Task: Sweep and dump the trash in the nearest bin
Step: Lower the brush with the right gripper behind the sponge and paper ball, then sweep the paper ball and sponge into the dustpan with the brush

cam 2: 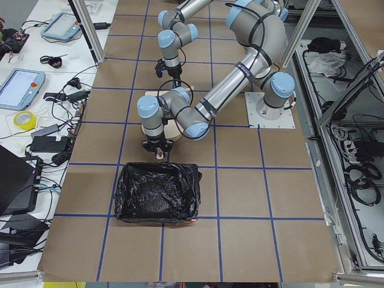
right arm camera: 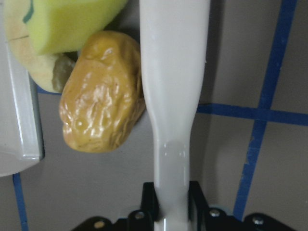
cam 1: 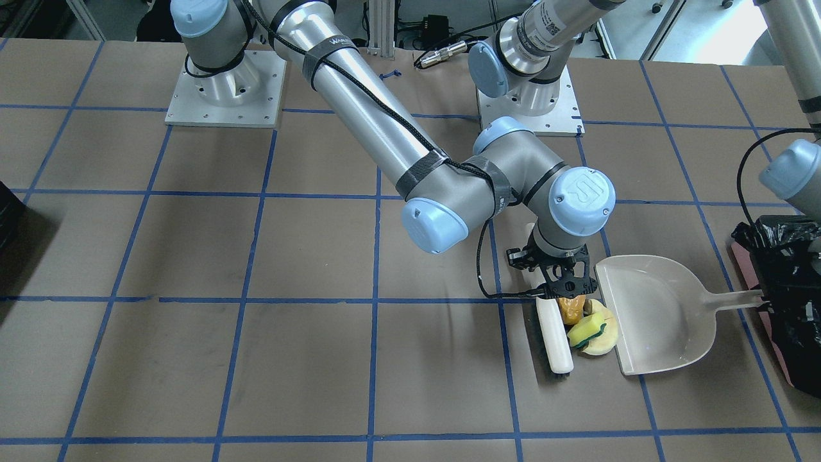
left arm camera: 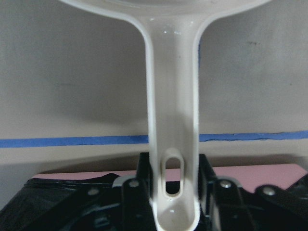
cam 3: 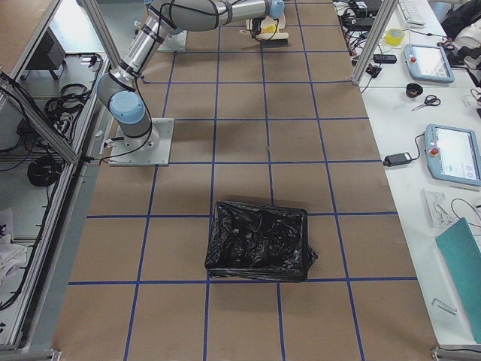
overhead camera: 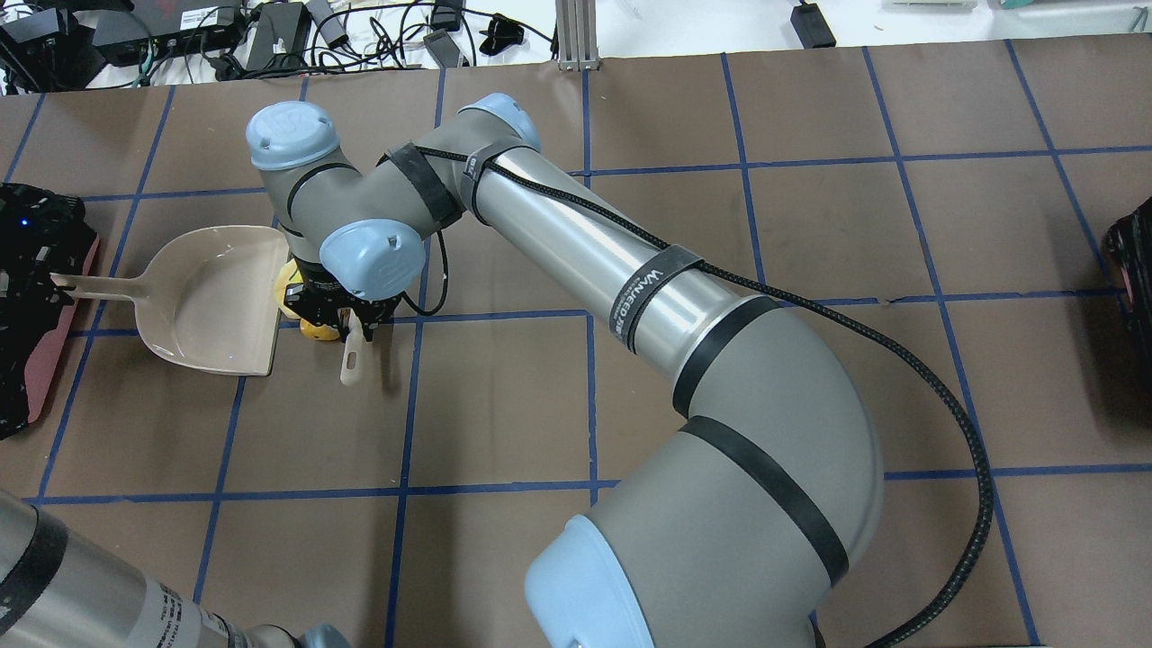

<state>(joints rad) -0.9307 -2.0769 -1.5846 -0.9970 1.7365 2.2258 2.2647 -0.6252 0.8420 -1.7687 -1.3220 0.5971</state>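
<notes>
The trash lies in a tight cluster at the dustpan's open lip: an orange-brown lump (cam 1: 571,309), a yellow sponge piece with a green layer (cam 1: 585,330) and a pale crescent slice (cam 1: 606,335). My right gripper (cam 1: 557,282) is shut on a white brush (cam 1: 555,333) whose side presses against the lump (right arm camera: 101,96). My left gripper (left arm camera: 173,192) is shut on the handle (left arm camera: 173,120) of the beige dustpan (cam 1: 654,314), which lies flat on the table. The pink-sided bin (cam 1: 747,269) with its black bag stands right behind that handle.
The right arm (overhead camera: 576,243) reaches across the table to the robot's left side. The bin also shows in the exterior left view (cam 2: 157,192). A second dark bagged box (cam 3: 259,241) stands far off on the robot's right (overhead camera: 1134,270). The tabletop is brown with blue grid lines.
</notes>
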